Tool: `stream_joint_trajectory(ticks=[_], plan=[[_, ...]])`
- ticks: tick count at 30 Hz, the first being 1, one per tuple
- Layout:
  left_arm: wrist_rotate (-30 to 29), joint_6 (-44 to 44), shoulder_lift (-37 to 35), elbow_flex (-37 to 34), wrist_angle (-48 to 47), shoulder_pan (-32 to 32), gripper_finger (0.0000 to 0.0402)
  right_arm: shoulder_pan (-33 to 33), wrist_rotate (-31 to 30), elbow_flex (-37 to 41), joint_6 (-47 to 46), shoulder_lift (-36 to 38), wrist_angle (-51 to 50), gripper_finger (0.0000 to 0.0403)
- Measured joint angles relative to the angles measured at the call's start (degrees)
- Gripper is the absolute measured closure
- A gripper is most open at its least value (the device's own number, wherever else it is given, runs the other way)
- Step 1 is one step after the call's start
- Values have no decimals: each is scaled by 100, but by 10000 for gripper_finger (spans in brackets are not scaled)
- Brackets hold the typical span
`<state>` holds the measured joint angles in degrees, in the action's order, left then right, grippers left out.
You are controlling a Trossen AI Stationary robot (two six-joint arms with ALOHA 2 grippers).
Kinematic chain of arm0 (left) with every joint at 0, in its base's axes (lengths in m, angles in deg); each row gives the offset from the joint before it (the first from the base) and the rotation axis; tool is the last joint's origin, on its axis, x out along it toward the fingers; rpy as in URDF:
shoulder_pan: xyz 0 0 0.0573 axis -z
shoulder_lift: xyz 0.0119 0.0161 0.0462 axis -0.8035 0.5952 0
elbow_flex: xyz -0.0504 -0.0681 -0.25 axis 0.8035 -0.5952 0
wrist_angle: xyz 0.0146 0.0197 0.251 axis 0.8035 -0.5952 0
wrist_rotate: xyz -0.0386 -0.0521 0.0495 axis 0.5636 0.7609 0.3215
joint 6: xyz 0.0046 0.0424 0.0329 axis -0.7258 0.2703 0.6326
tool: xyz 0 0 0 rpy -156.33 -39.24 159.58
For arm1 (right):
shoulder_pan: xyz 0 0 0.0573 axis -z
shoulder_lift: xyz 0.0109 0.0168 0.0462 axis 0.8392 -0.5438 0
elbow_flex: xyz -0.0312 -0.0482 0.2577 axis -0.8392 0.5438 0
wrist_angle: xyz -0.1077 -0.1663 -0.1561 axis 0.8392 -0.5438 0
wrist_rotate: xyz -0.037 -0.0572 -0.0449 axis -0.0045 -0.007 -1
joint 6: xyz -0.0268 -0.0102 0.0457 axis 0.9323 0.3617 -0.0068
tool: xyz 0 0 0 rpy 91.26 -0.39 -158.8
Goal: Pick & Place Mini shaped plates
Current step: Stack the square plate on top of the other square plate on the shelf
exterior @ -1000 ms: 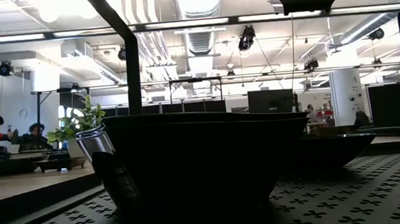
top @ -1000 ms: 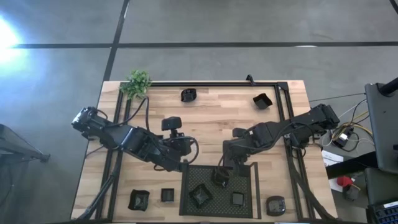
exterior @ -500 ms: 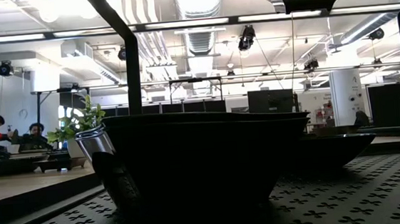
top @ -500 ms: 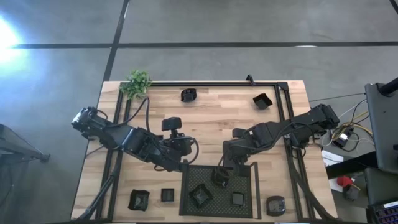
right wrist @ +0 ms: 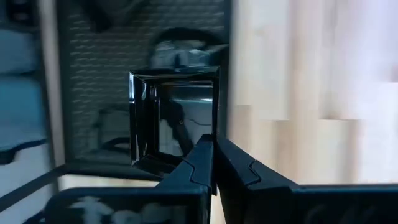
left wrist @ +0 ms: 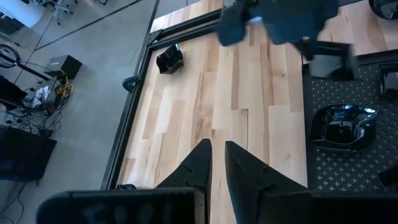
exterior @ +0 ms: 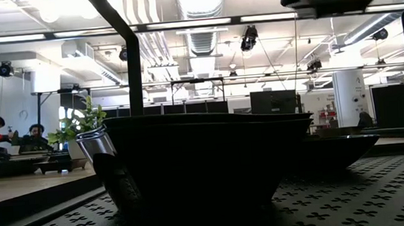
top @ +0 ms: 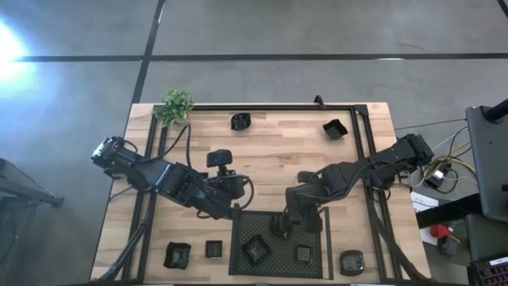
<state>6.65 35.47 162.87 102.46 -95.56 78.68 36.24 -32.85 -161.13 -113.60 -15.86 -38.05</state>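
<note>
Right tool (right wrist: 213,144) pinches a glossy black square plate (right wrist: 174,118) — rim-held, over the mesh tray (top: 316,222).

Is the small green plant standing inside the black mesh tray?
No, the plant stands at the table's far left corner, well apart from the mesh tray.

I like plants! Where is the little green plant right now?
In the high view, the plant sits at the table's far left corner. Its nearest neighbour is a small black plate along the same far edge, toward the right.
</note>
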Motion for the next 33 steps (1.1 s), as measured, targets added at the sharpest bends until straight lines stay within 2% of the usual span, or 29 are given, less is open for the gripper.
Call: stream_joint_trajectory(ticks=[2, 6, 23, 33], plan=[[0, 16, 0, 0, -1, 0, 360, -70, 269, 101, -62, -2, 269, 394], [0, 18, 0, 0, 1, 0, 360, -217, 318, 302, -279, -2, 616, 394], [2, 14, 0, 0, 1, 0, 360, -748, 168, 978, -1637, -2, 1050, 394], [4, 14, 0, 0, 0, 0, 360, -828, 44, 1147, -1869, 2, 1264, 394]])
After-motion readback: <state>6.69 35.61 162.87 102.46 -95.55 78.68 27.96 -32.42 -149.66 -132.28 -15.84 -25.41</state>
